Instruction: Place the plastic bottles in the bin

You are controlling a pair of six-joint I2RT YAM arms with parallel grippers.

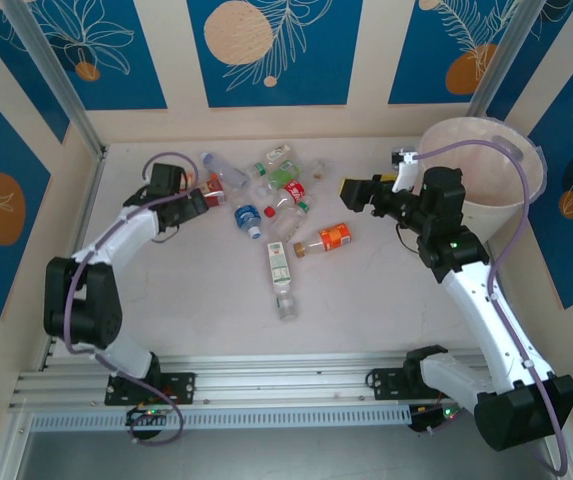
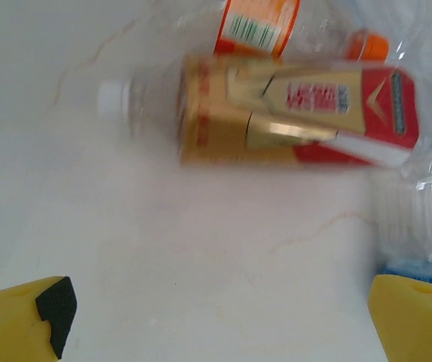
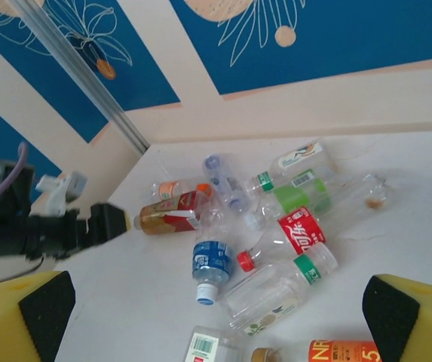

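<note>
Several plastic bottles (image 1: 271, 185) lie in a loose pile at the middle of the table. My left gripper (image 1: 206, 197) is open at the pile's left edge, just short of a red-and-gold-labelled bottle (image 2: 298, 113) with a white cap. Its yellow fingers (image 2: 19, 320) have only bare tabletop between them. My right gripper (image 1: 349, 191) is open and hangs in the air right of the pile, between the pile and the bin (image 1: 486, 170). In the right wrist view, a blue-labelled bottle (image 3: 212, 260) and a red-labelled bottle (image 3: 298, 234) lie ahead of its fingers (image 3: 415, 317).
An orange-labelled bottle (image 1: 328, 238) and a white-and-green-labelled bottle (image 1: 280, 265) lie apart from the pile, nearer the arms. The bin stands at the far right against the wall. Walls close the table at the back and both sides.
</note>
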